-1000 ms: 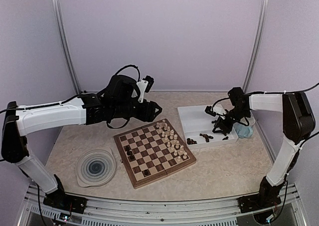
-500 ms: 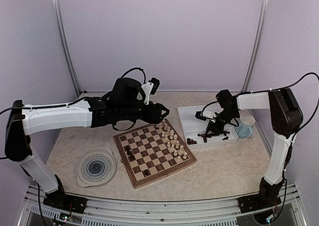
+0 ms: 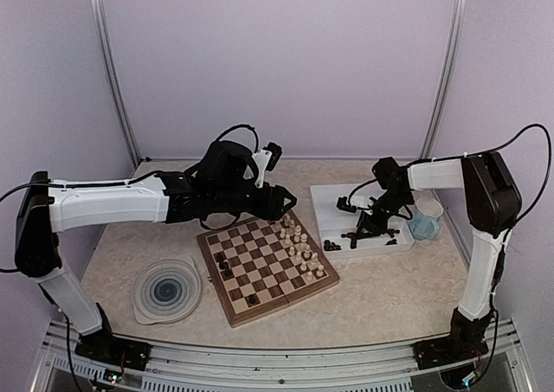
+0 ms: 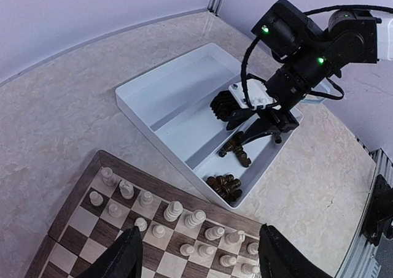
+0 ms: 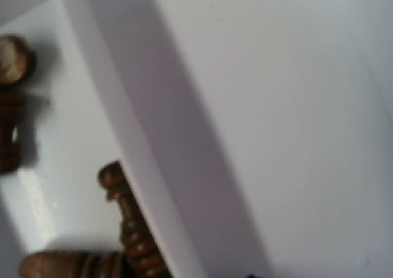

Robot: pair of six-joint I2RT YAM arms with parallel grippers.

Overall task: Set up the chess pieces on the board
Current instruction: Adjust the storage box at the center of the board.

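While your right pincer (image 4: 253, 132) dips into the white rectangular tray's (image 4: 178, 97) nearer compartment, dark brown wooden chess pieces (image 4: 225, 185) lie sideways right beneath it; whether it grips one, you can't tell. Left pincer (image 4: 198, 261) hangs wide, empty, over the checkered wooden board (image 3: 264, 273).

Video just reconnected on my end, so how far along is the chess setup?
Done: the cream pieces stand in two rows on the board's right side, and a few dark pieces sit on its left. In hand: the right gripper is down among the loose dark pieces in the tray; a grasp is unclear. The left gripper hovers open. Left: most of the dark set.
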